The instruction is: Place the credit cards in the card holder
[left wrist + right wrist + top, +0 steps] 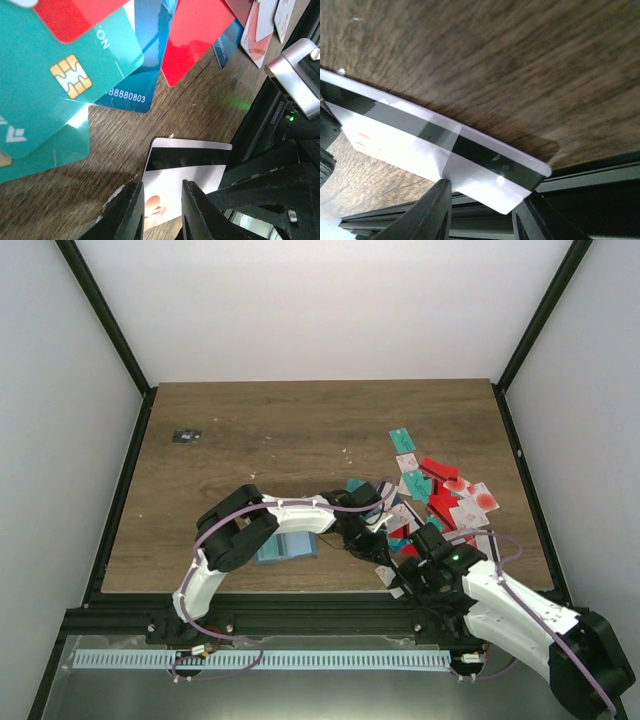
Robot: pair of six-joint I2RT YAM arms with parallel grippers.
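A white credit card with a dark stripe and a red emblem [186,167] lies at the table's near edge, one corner [485,175] sticking out over the black frame. My left gripper [162,210] stands over its emblem end, jaws a narrow gap apart, fingertips over the card and not clamping it. My right gripper [486,192] has its jaws either side of the overhanging corner, a gap still between them. More credit cards [440,495], teal, red and white, are heaped at the right. The blue-grey card holder [286,547] lies flat under the left arm.
Teal [50,75] and red [195,35] cards lie just beyond the left fingers. The right arm's silver housing [295,80] is close on that side. A tiny black object [186,435] sits far left. The black table frame [580,175] runs under the right gripper.
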